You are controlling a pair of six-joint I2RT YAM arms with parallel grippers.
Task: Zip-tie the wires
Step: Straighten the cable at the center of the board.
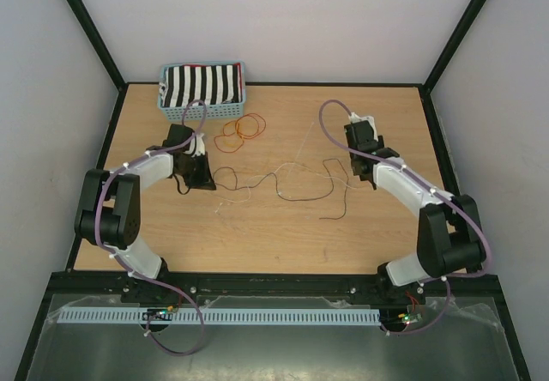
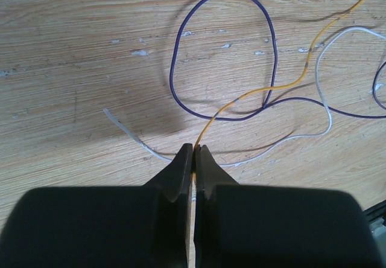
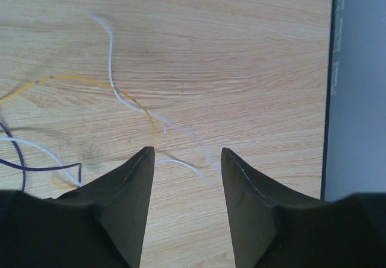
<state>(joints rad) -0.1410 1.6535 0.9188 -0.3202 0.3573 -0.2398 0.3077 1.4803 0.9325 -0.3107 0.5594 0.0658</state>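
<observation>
– Wood table (image 1: 283, 235) is the biggest thing. What sits on it?
– Pale blue basket (image 1: 165, 98) at the far edge, on my left side, with black-and-white striped stuff inside. My left arm (image 1: 110, 209) and right arm (image 1: 446, 235) reach in from the near edge.
– Wires?
– The wires (image 1: 300, 197) sprawl loose and curling across the middle of the table, between my two grippers. Orange-red loops (image 1: 242, 132) lie near the basket, just beside my left wrist.
– Left fingers?
– My left gripper (image 2: 194, 150) is clenched on the yellow wire (image 2: 265, 90). The strand runs in between the tips and shows again in the slit lower down. The purple wire (image 2: 175, 57) loops on the wood just ahead and crosses the yellow one. The white wire (image 2: 329, 108) passes under the tips; I cannot tell if it is pinched too.
– Right?
– My right gripper (image 3: 187, 153) is released, jaws well apart, nothing in them. A white strand lies on the wood in the gap, and a yellow one curves past one tip.
</observation>
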